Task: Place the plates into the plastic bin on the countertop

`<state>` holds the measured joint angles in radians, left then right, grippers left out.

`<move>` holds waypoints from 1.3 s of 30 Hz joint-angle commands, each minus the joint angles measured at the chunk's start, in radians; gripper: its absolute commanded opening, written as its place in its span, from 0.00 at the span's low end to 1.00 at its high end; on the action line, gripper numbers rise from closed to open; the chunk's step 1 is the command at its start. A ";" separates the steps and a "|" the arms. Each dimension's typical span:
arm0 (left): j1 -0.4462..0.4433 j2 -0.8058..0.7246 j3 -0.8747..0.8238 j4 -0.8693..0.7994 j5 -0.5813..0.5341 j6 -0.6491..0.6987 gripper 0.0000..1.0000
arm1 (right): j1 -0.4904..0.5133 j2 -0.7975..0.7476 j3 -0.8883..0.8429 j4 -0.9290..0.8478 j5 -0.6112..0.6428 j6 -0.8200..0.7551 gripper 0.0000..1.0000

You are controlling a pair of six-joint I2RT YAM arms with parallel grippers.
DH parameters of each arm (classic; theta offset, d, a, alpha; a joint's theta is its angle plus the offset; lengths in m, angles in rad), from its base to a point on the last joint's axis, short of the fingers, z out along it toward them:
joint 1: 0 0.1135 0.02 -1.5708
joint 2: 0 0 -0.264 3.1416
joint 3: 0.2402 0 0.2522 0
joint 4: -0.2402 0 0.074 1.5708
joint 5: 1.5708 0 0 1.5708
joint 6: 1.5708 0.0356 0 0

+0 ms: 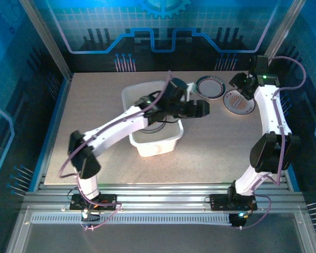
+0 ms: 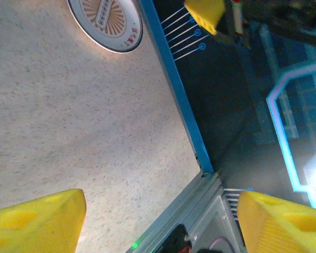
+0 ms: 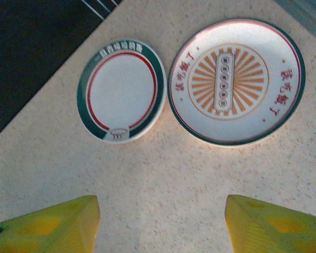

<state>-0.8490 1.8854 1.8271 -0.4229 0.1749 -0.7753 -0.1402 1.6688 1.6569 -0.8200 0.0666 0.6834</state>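
Two plates lie on the countertop (image 1: 210, 142) at the back right: a green-rimmed plate (image 1: 209, 87) (image 3: 121, 89) and, to its right, an orange-sunburst plate (image 1: 239, 101) (image 3: 237, 81) (image 2: 106, 21). The plastic bin (image 1: 139, 103) stands mid-table, and a plate rim (image 1: 157, 128) shows inside it under the left arm. My left gripper (image 1: 203, 108) (image 2: 163, 221) reaches past the bin's right side, open and empty over bare countertop. My right gripper (image 1: 241, 86) (image 3: 160, 224) hovers above the two plates, open with nothing between its fingers (image 3: 47, 224).
The blue edge (image 2: 174, 84) borders the countertop on the right, and the metal rail along the front. The left arm (image 1: 121, 124) crosses over the bin. A yellow finger of the right gripper (image 2: 205, 13) shows at the top of the left wrist view.
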 commanded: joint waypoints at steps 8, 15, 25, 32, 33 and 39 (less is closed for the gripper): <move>-0.007 0.480 0.480 0.071 -0.025 -0.269 0.75 | -0.073 -0.234 -0.191 0.050 -0.054 -0.094 0.65; -0.013 0.686 0.700 0.095 -0.121 -0.372 0.73 | -0.113 -0.297 -0.257 0.114 -0.112 -0.082 0.64; -0.138 0.584 0.580 0.119 -0.324 -0.468 0.74 | -0.188 -0.336 -0.273 0.116 -0.135 -0.082 0.64; -0.201 0.709 0.658 0.127 -0.465 -0.582 0.74 | -0.224 -0.417 -0.313 0.121 -0.152 -0.069 0.64; -0.202 0.737 0.682 0.135 -0.484 -0.602 0.74 | -0.226 -0.427 -0.317 0.121 -0.154 -0.065 0.64; -0.189 0.926 0.874 0.184 -0.577 -0.634 0.71 | -0.226 -0.442 -0.369 0.157 -0.201 -0.042 0.62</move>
<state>-1.0607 2.7270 2.6328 -0.2539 -0.3077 -1.3582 -0.3534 1.2282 1.3197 -0.6922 -0.0917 0.6296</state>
